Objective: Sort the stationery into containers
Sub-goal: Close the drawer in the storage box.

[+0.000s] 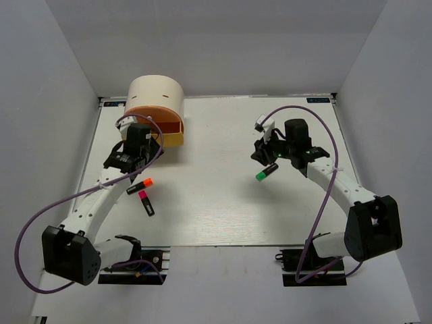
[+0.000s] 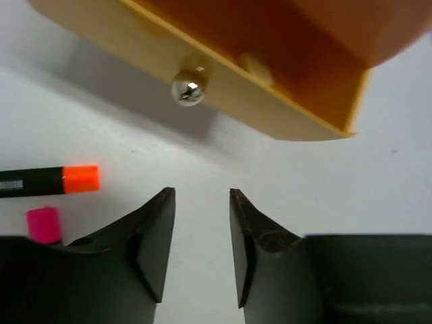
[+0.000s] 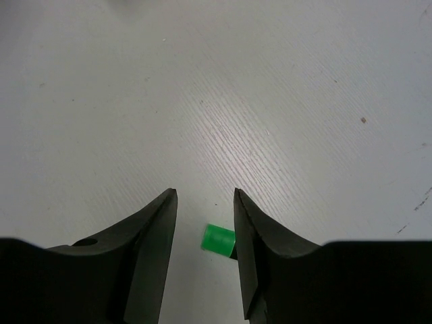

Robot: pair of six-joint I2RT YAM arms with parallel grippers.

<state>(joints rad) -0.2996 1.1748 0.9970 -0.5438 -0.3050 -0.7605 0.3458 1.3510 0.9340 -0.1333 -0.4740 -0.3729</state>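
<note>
The cream round cabinet stands at the back left with its yellow drawer pulled out. My left gripper is open and empty just in front of the yellow drawer and its shiny knob. The orange-capped marker and pink-capped marker lie on the table near the left arm; both also show in the left wrist view, orange and pink. My right gripper is open over the green-capped marker, its cap on the table below the jaws. The blocks and clip are out of view.
The white table is walled in by grey panels on the left, back and right. Purple cables loop off both arms. The green-capped marker lies right of centre, under the right gripper.
</note>
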